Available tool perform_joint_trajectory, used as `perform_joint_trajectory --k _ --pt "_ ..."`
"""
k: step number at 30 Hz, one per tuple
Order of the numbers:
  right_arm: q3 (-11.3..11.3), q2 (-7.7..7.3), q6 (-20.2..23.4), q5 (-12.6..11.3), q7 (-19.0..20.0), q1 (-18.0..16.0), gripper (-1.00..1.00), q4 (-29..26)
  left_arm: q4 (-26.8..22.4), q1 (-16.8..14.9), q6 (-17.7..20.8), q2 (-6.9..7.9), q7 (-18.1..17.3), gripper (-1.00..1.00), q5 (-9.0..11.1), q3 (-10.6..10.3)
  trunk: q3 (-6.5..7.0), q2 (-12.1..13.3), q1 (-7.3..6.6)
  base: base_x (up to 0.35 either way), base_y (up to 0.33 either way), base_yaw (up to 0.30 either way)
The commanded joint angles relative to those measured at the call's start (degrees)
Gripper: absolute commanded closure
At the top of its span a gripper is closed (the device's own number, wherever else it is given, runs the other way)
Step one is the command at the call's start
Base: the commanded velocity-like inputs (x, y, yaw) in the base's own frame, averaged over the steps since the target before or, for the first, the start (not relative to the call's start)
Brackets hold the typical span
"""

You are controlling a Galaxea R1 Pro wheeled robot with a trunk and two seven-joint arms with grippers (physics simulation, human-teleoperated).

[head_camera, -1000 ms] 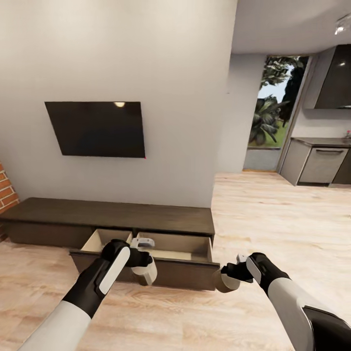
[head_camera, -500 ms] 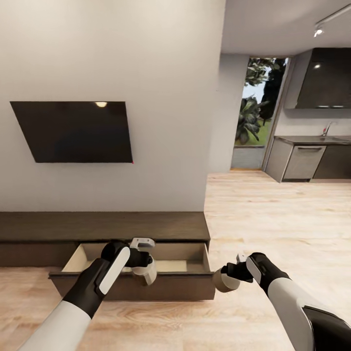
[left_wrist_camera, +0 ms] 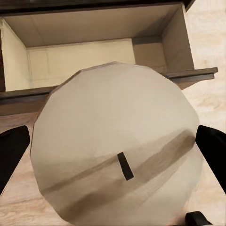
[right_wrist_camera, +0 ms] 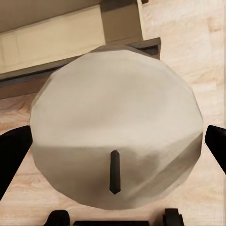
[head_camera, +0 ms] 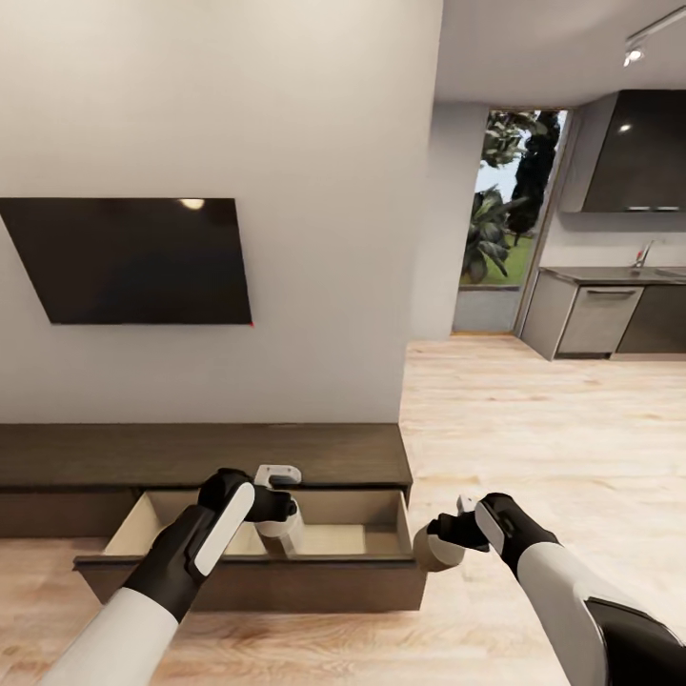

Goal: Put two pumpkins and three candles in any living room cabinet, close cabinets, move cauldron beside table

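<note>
Each hand is closed on a candle. The left hand (head_camera: 279,519) holds its candle (head_camera: 284,530) over the front part of the open drawer (head_camera: 250,581) of the low dark-brown cabinet (head_camera: 200,453); in the left wrist view the candle (left_wrist_camera: 117,148), wick toward the camera, sits between two dark fingers (left_wrist_camera: 212,146) with the drawer's pale interior beyond it. The right hand (head_camera: 446,543) grips the second candle (head_camera: 431,551) just beside the drawer's right front corner, over the wooden floor (head_camera: 534,448) and not yet over the opening (the right wrist view puts this candle (right_wrist_camera: 117,141) across the drawer's front edge, mostly above floorboards).

The main risk, as I judge it, lies on the right: released here, that candle would drop outside the drawer or strike the front panel and roll off. The left candle looks better placed, but it sits near the front wall, so a release without reaching further in could clip the edge. Two arms working the same drawer could also bump each other.
</note>
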Motion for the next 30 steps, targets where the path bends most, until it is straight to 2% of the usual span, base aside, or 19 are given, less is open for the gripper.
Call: perform_joint_trajectory --k 1,4,6,7,8,11,13,15,19,24,28,30 --pt "-0.21 0.24 0.31 0.11 -0.13 -0.07 1.00 -0.09 -0.04 -0.06 -0.02 0.02 1.64 1.00 0.65 -0.14 -0.08 -0.07 0.03 0.179 -0.128 0.000" --pt "-0.14 2.02 0.33 0.04 -5.24 -0.18 1.00 -0.09 -0.02 -0.06 -0.24 0.00 5.17 1.00 0.67 -0.08 -0.08 -0.07 0.03 0.178 -0.125 0.000" --pt "-0.14 4.77 0.36 -0.07 -11.71 -0.34 1.00 -0.16 -0.01 -0.06 -0.36 -0.01 6.74 1.00 0.67 -0.03 -0.08 -0.07 0.03 0.179 -0.118 0.000" --pt "-0.13 5.60 0.38 -0.08 -13.03 -0.43 1.00 -0.17 -0.01 -0.08 -0.38 -0.03 6.97 1.00 0.67 -0.03 -0.08 -0.07 0.03 0.184 -0.116 0.000" --pt "-0.11 7.06 0.40 -0.09 -15.17 -0.73 1.00 -0.17 0.03 -0.11 -0.42 -0.06 7.30 1.00 0.67 -0.02 -0.08 -0.07 0.03 0.191 -0.115 0.000" --pt "-0.12 9.00 0.46 -0.13 -18.06 -1.67 1.00 -0.13 1.05 -0.17 -1.40 -0.21 7.70 1.00 0.67 -0.05 -0.08 -0.07 0.03 0.204 -0.115 0.000" --pt "-0.17 9.44 0.49 -0.16 -18.78 -2.00 1.00 -0.02 3.05 -0.26 -2.68 -0.48 7.77 1.00 0.69 -0.07 -0.08 -0.07 0.03 0.233 -0.114 0.000" --pt "-0.20 9.73 0.50 -0.18 -19.22 -2.20 1.00 0.06 5.57 -0.35 -3.88 -1.42 7.82 1.00 0.73 -0.24 -0.08 -0.07 0.03 0.237 -0.110 0.000" --pt "-0.23 9.98 0.52 -0.19 -19.35 -2.31 1.00 0.21 6.82 -0.35 -4.49 -2.21 7.89 1.00 0.83 -0.46 -0.08 -0.07 0.03 0.128 -0.061 0.000" --pt "-0.20 10.69 0.52 -0.19 -19.40 -2.34 1.00 0.38 7.24 -0.33 -4.63 -2.42 7.90 1.00 0.91 -0.52 -0.08 -0.07 0.03 0.028 -0.013 0.000" --pt "-0.16 12.00 0.58 -0.19 -19.62 -2.39 1.00 0.61 7.41 -0.33 -4.66 -2.49 7.89 1.00 0.93 -0.53 -0.08 -0.07 0.03 0.006 -0.003 0.000" --pt "-0.11 12.14 0.56 -0.21 -21.11 -2.46 1.00 0.71 7.44 -0.33 -4.69 -2.52 7.89 1.00 0.94 -0.53 -0.08 -0.07 0.03 0.002 -0.001 0.000"
